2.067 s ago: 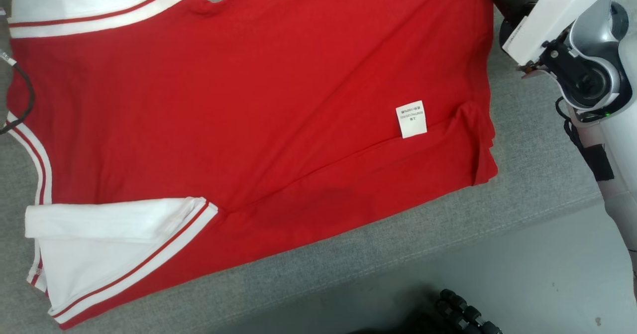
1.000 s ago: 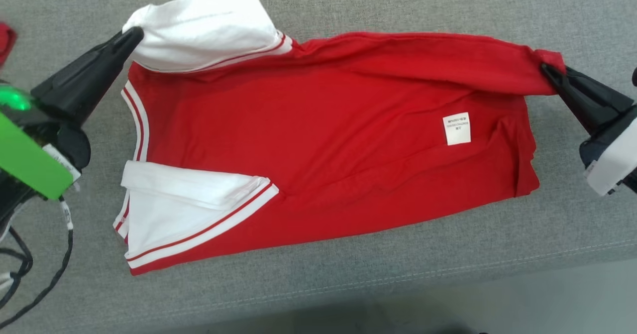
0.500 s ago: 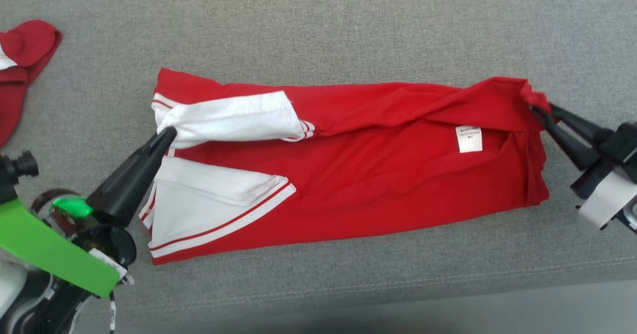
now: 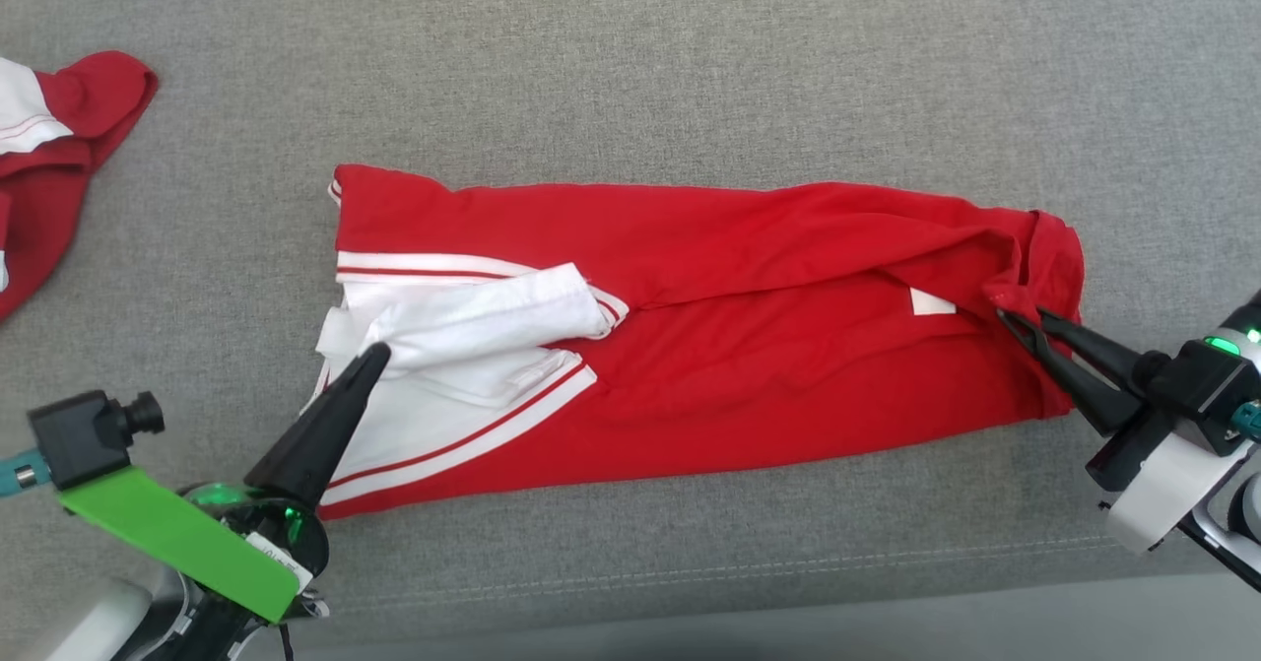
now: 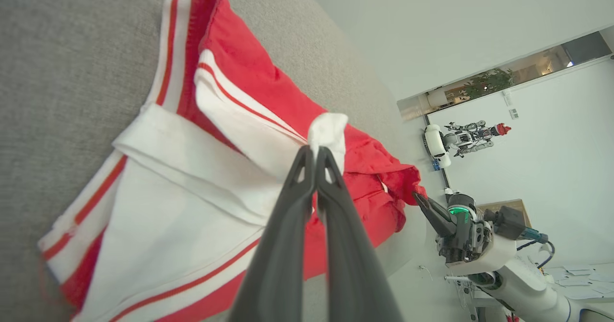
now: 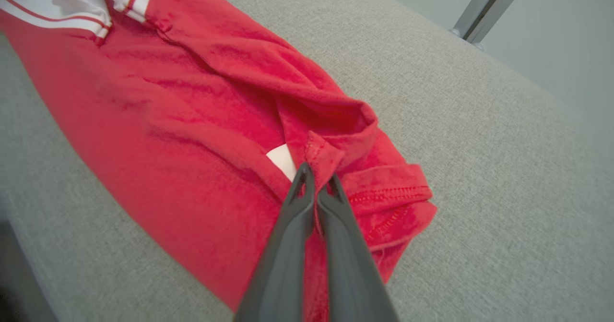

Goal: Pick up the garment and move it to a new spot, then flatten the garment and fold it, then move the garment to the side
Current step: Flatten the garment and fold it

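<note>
On grey cushion [image 4: 690,70], garment [image 4: 768,365] ends pinched by left claw [image 4: 379,352], right claw [image 4: 1007,317]

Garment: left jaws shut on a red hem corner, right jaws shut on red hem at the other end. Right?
One slip: the left gripper has its jaws shut on the white sleeve of the garment, not a red hem corner; the left wrist view shows it. The right gripper does pinch red hem at the other end.
</note>
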{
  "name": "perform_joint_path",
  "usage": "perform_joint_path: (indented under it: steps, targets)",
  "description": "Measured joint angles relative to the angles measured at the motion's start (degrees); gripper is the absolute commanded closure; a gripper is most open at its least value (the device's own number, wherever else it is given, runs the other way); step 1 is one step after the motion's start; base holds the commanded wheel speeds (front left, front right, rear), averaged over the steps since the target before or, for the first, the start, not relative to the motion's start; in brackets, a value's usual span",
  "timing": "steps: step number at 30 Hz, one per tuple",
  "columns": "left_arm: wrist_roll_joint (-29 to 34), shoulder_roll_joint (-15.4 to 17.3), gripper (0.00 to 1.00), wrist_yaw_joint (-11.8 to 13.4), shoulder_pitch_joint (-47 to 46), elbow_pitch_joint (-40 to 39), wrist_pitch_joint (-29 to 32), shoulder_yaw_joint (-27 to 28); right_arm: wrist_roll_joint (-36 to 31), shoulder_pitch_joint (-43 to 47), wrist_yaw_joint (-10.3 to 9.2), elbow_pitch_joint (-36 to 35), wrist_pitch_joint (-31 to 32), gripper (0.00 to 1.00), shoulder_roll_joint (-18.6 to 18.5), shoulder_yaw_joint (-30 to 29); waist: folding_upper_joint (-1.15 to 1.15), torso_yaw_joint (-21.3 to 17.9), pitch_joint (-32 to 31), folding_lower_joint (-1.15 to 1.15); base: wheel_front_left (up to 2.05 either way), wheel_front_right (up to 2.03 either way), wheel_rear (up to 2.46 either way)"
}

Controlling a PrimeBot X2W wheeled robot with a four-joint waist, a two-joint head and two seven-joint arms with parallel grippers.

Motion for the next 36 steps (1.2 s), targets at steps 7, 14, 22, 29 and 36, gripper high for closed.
perform_joint_path:
  steps: [7, 14, 22, 29, 36]
  targets:
    - [-0.9, -2.6, 0.0, 0.0, 0.7, 6.1, -0.7, -0.4, 1.8, 2.7, 0.01, 2.1, 0.0, 0.0, 1.3, -2.5, 0.0, 0.1, -1.0, 0.0, 0.0, 0.0, 0.0]
    - [3.5, -3.6, 0.0, 0.0, 1.6, 9.9, -5.4, 1.0, 2.1, 7.9, 0.0, 0.3, 0.0, 0.0, 4.1, -9.4, 0.0, 0.5, -2.9, 0.0, 0.0, 0.0, 0.0]
    - [21.6, -7.4, 0.0, 6.4, 1.7, 14.8, -7.3, 10.5, 2.9, 15.3, -0.04, -4.4, 0.0, 0.0, 14.8, -26.2, 0.0, 1.0, -6.4, 0.0, 0.0, 0.0, 0.0]
    - [37.1, -13.9, 0.0, 14.3, 4.5, 10.3, -7.3, 18.4, -0.1, 16.3, 0.0, -6.0, 0.0, 0.0, 24.9, -31.5, 0.0, 0.8, -10.1, 0.0, 0.0, 0.0, 0.0]
    - [47.4, -17.3, 0.0, 19.3, 6.5, 8.1, -7.4, 18.1, -4.3, 15.9, -0.03, -3.4, 0.0, 0.0, 32.6, -34.1, 0.0, 0.5, -13.9, 0.0, 0.0, 0.0, 0.0]
